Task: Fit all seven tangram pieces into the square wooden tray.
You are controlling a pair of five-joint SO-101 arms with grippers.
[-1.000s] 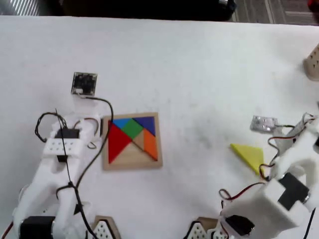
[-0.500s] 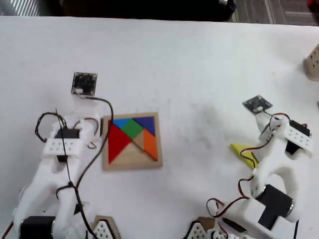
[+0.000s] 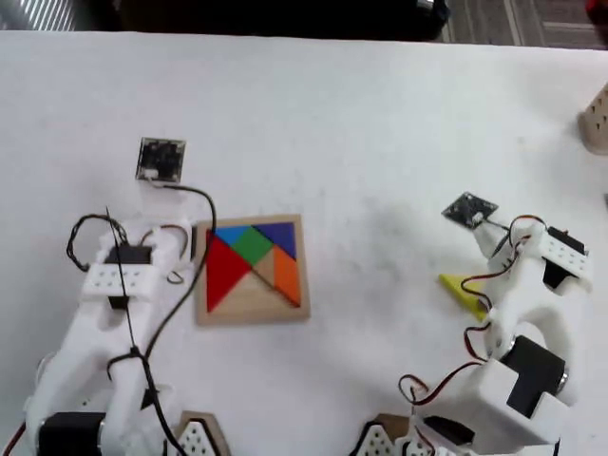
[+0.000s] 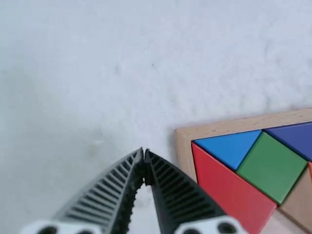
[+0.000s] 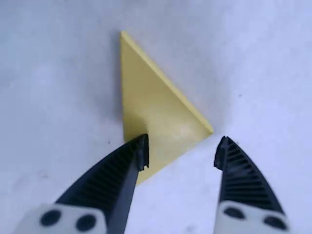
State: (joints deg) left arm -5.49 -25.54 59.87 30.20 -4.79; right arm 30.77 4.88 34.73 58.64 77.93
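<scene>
The square wooden tray point(image 3: 249, 312) lies at the table's centre-left and holds red, blue, green, dark blue and orange pieces, with bare wood along its near side. A yellow triangle point(image 3: 461, 288) lies flat on the table to the right, partly under the right arm. My right gripper point(image 5: 181, 153) is open over the yellow triangle point(image 5: 153, 117), one fingertip above the piece and the other past its slanted edge. My left gripper point(image 4: 144, 157) is shut on nothing, just off the tray's corner point(image 4: 181, 139) over bare table.
A small black board point(image 3: 161, 159) with its cable lies behind the left arm. A wooden pegged block point(image 3: 596, 121) stands at the far right edge. Wooden stands point(image 3: 199, 435) sit at the near edge. White table stretches between the tray and the yellow piece.
The right arm has swung forward and leftward, bringing its wrist over the yellow triangle and covering much of it. The left arm and the tray's pieces have not moved.
</scene>
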